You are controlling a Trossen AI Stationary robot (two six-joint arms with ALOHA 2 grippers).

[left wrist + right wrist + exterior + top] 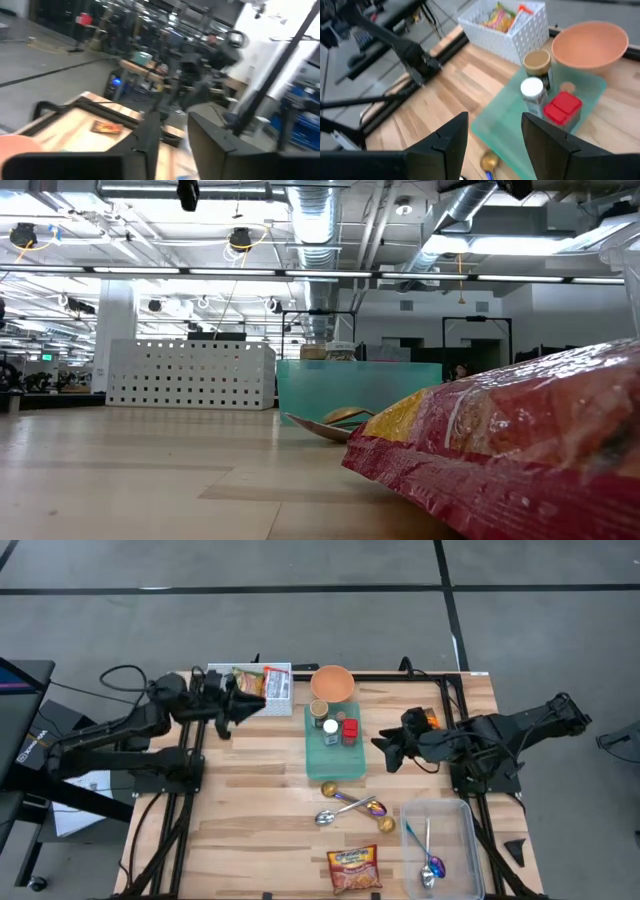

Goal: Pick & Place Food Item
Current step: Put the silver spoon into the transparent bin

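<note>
A red and orange food packet (355,869) lies flat on the table near its front edge; it fills the right of the low view (500,440). A white basket (252,681) at the far edge holds more packets. My left gripper (256,702) hangs level just in front of that basket, open and empty (175,135). My right gripper (383,752) is raised beside the green board (335,745), also open and empty (495,135), and looks down on the board's jars (535,92).
An orange bowl (332,683) stands behind the green board, which carries small jars and a red-lidded box (563,107). Spoons (350,806) lie at mid-table. A clear tub (440,845) with two spoons stands front right. Bare wood lies at front left.
</note>
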